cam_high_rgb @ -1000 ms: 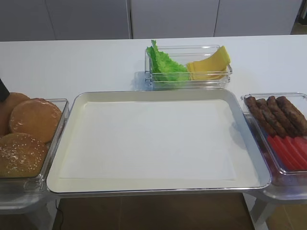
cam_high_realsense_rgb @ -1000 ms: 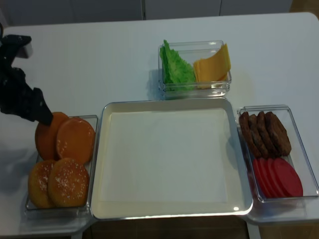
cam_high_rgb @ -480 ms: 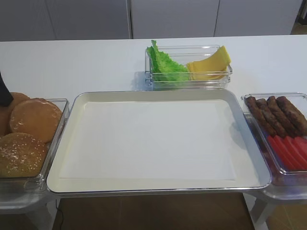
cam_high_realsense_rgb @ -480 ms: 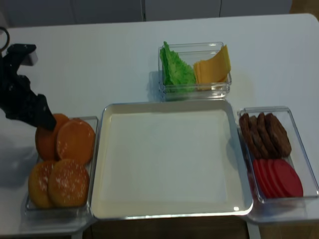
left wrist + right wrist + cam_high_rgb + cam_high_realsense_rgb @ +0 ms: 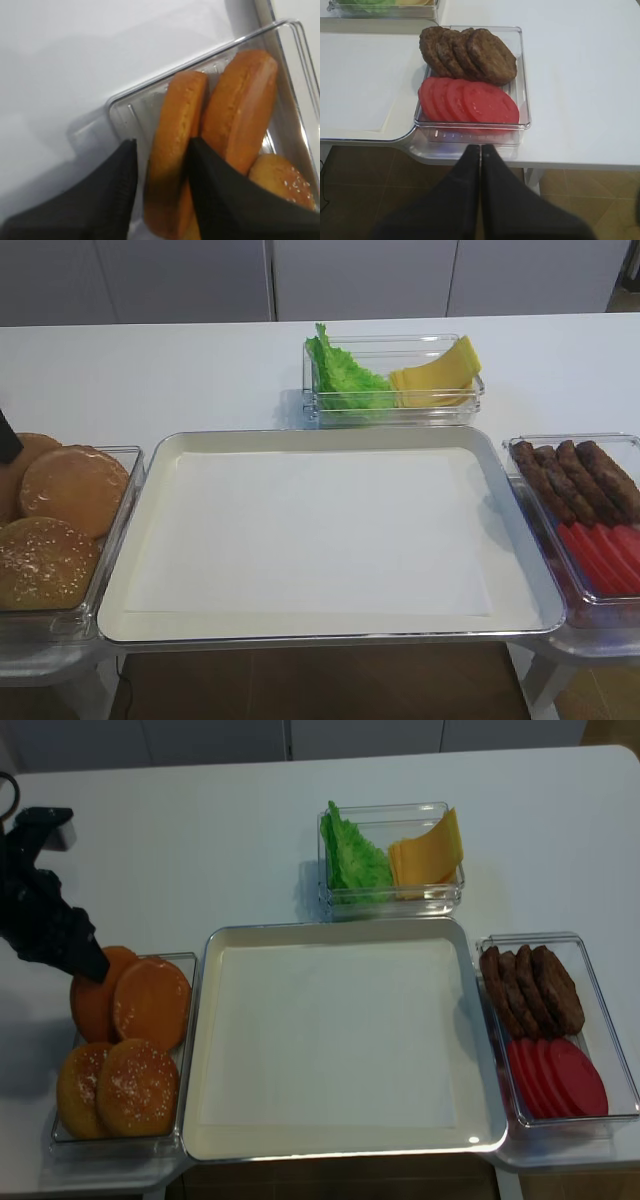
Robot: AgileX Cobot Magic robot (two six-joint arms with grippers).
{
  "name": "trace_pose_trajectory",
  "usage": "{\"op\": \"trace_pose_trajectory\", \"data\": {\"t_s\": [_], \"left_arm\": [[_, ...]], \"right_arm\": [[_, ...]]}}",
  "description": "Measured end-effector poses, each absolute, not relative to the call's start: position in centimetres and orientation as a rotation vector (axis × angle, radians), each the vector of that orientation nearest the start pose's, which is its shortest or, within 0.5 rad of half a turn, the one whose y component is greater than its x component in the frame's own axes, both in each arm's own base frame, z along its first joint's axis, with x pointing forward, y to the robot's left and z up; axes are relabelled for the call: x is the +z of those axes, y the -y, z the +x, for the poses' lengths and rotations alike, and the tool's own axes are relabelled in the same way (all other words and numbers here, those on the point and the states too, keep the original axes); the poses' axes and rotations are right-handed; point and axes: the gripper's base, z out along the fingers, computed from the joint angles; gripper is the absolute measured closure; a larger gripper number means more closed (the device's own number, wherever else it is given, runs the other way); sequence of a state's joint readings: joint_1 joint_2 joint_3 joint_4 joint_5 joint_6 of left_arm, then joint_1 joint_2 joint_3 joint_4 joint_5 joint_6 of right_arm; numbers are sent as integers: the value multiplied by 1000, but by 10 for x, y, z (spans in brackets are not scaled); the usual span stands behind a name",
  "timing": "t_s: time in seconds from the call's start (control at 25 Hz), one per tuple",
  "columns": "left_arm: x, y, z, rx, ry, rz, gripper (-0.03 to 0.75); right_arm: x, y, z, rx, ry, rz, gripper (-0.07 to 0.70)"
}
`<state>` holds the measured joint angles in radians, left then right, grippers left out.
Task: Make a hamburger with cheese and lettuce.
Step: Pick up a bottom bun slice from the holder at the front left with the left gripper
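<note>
High view: the big tray [image 5: 330,540] is bare, nothing assembled yet. The lettuce [image 5: 345,375] and cheese [image 5: 437,375] lie side by side in the clear box behind it, untouched. Only a dark sliver of the left arm shows at the left edge, above the buns.

Right wrist: the right gripper [image 5: 480,150] is shut on nothing, parked off the table edge just short of the box of patties [image 5: 467,52] and tomato [image 5: 467,102].

Left wrist: the left gripper [image 5: 159,172] has dropped into the bun box [image 5: 120,112], and its jaws, wide a second ago, have come in around the rear bun [image 5: 175,150], which stands on edge. Both fingers look to be on its faces; I cannot tell if the grip is firm.

Realsense view: the arm's tip meets the back bun [image 5: 97,1000], a touch lower than before. By my reading, the first bun half is about to be lifted to the tray
</note>
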<state>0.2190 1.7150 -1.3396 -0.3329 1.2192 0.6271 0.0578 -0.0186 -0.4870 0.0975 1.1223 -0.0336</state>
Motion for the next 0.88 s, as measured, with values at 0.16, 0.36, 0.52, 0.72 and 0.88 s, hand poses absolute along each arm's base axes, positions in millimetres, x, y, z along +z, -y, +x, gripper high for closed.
{"op": "trace_pose_trajectory", "data": {"t_s": [0.16, 0.36, 0.52, 0.72, 0.88], "left_arm": [[261, -44, 331, -397, -2892, 449, 532], [261, -43, 331, -411, -2886, 455, 592], [262, -42, 331, -435, -2868, 474, 603], [262, -42, 331, -435, -2863, 485, 605], [270, -42, 333, -416, -2841, 484, 606]], "right_arm": [[269, -7, -10, 132, -2096, -104, 636], [269, -7, -10, 132, -2096, -104, 636], [269, -7, -10, 132, -2096, -104, 636], [269, -7, -10, 132, -2096, -104, 636], [269, -7, -10, 132, -2096, -104, 636]]}}
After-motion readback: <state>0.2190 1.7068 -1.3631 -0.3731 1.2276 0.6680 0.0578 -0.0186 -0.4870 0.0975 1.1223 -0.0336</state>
